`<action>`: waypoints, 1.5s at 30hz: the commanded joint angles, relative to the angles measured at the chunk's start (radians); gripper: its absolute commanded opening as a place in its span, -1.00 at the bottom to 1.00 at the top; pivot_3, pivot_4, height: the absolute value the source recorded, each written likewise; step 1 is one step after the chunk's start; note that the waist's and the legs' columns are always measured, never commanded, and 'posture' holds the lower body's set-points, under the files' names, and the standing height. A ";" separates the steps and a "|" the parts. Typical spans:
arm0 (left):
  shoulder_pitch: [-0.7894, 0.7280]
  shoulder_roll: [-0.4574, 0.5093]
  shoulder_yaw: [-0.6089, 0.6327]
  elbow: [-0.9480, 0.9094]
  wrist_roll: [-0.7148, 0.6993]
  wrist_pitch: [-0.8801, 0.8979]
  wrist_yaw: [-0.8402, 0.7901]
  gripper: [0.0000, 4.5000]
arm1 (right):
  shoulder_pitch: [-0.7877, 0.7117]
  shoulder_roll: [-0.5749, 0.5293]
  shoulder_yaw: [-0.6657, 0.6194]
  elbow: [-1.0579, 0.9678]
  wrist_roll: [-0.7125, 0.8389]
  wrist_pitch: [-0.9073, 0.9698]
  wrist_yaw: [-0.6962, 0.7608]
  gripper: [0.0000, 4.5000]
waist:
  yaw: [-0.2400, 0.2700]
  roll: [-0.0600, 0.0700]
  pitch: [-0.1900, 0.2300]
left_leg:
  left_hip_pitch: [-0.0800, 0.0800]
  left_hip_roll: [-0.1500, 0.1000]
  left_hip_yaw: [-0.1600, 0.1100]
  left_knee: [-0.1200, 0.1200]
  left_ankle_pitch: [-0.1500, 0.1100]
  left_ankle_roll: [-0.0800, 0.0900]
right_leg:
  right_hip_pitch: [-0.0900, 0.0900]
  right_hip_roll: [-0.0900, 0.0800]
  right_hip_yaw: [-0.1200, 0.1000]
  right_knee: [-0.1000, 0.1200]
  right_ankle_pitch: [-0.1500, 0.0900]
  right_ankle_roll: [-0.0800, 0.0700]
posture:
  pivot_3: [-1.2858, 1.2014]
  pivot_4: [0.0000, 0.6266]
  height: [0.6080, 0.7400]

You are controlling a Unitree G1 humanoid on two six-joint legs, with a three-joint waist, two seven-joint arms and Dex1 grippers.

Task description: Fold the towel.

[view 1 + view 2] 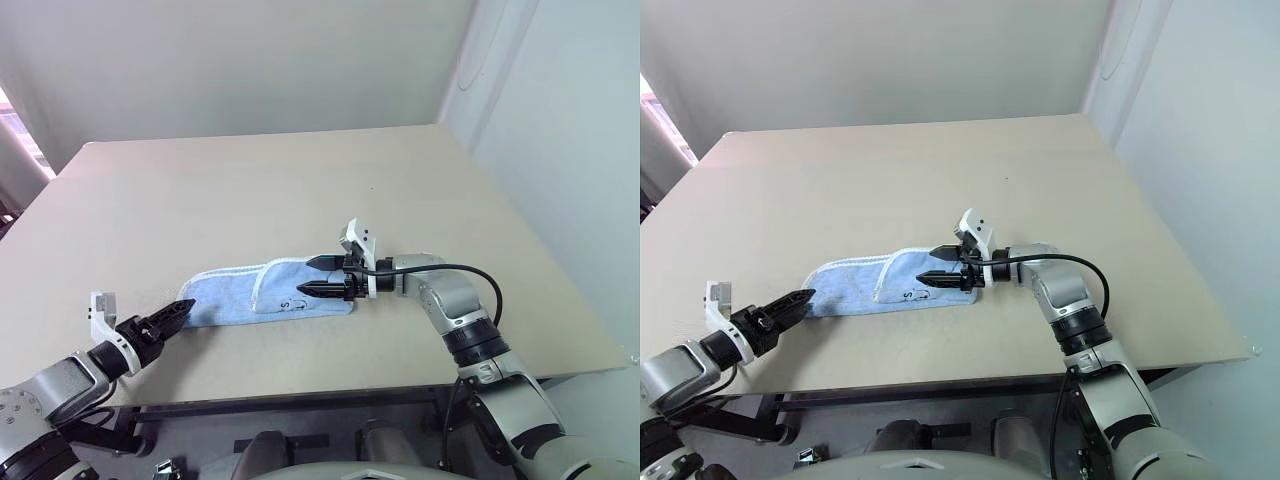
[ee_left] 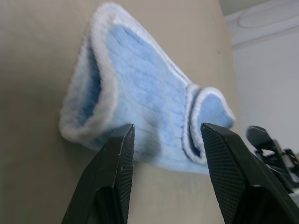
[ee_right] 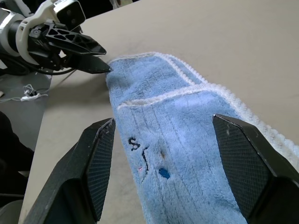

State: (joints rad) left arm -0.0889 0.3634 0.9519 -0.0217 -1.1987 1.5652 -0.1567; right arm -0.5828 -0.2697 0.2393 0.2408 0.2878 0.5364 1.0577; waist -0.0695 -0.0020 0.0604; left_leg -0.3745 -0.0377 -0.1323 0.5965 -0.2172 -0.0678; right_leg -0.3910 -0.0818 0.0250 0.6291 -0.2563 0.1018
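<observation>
Left black two-fingered claw (image 1: 180,308) sat open and empty, tips just at the near-left end of the light blue terry towel with cream stitched edging (image 1: 262,291). Right black claw (image 1: 318,276) hovered open over the opposite end, gripping nothing. Towel lay as a narrow band on the beige tabletop (image 1: 250,190), long axis running claw to claw. Left end probably due next, carried toward the right.

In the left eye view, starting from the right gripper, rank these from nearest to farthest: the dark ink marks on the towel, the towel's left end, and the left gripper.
1. The ink marks, just beside the right gripper on the towel.
2. The towel's left end, farther along.
3. The left gripper, at that end, only slightly beyond it.
</observation>
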 commanded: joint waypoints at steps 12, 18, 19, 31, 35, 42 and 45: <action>0.008 -0.014 0.010 0.086 -0.063 -0.093 0.195 0.06 | -0.027 0.003 0.002 0.007 -0.011 -0.025 -0.005 0.53 | 0.000 0.000 0.000 | 0.000 0.000 0.000 0.000 0.000 -0.001 | 0.000 0.000 0.000 0.000 0.000 0.000 | 0.03 -1.00 0.86; -0.023 -0.017 -0.023 0.117 -0.105 -0.132 0.241 0.06 | -0.027 -0.002 0.000 0.007 -0.013 -0.026 -0.012 0.53 | 0.001 0.000 0.000 | 0.000 0.000 0.000 0.000 0.000 -0.001 | 0.000 0.000 0.000 0.000 0.000 0.000 | 0.03 -1.00 0.86; -0.026 -0.019 -0.025 0.121 -0.115 -0.136 0.255 0.06 | -0.027 -0.003 0.000 0.007 -0.015 -0.026 -0.015 0.53 | 0.001 0.000 0.000 | 0.000 0.000 0.000 0.000 0.000 -0.001 | 0.000 0.000 0.000 0.000 0.000 0.000 | 0.03 -1.00 0.86; 0.088 0.012 -0.106 0.081 -0.338 -0.172 0.331 -0.48 | -0.024 -0.017 -0.001 0.008 -0.024 -0.021 -0.021 0.53 | 0.000 0.000 0.000 | 0.000 0.000 0.000 -0.001 -0.001 -0.002 | -0.001 0.000 0.000 -0.001 0.000 0.000 | 0.03 -1.00 0.86; 0.138 0.028 -0.151 0.068 -0.414 -0.226 0.384 -0.99 | -0.026 -0.011 0.005 0.016 -0.028 -0.025 -0.021 0.53 | 0.000 0.000 0.000 | 0.000 0.000 0.001 -0.001 -0.001 -0.002 | -0.003 0.000 0.000 -0.003 0.000 0.000 | 0.03 -1.00 0.86; 0.192 0.052 -0.242 0.031 -0.458 -0.326 0.406 -0.99 | -0.027 -0.005 0.013 0.032 -0.040 -0.042 -0.019 0.53 | 0.001 0.001 0.000 | -0.001 0.000 0.001 -0.002 -0.003 -0.005 | -0.002 -0.001 0.000 -0.009 0.000 0.000 | 0.03 -1.00 0.86; 0.213 0.071 -0.279 0.000 -0.443 -0.355 0.371 -0.99 | -0.026 -0.007 0.014 0.031 -0.046 -0.052 -0.017 0.53 | 0.000 0.001 0.000 | -0.001 0.000 0.001 -0.003 -0.003 -0.005 | -0.002 -0.001 0.000 -0.010 0.002 -0.003 | 0.03 -1.00 0.86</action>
State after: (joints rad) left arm 0.1077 0.4247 0.6808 -0.0169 -1.6514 1.2286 0.2261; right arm -0.5837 -0.2813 0.2579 0.2826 0.2383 0.5094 1.0373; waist -0.0691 -0.0012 0.0602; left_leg -0.3760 -0.0375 -0.1310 0.5928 -0.2203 -0.0728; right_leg -0.3930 -0.0824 0.0252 0.6189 -0.2544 0.0987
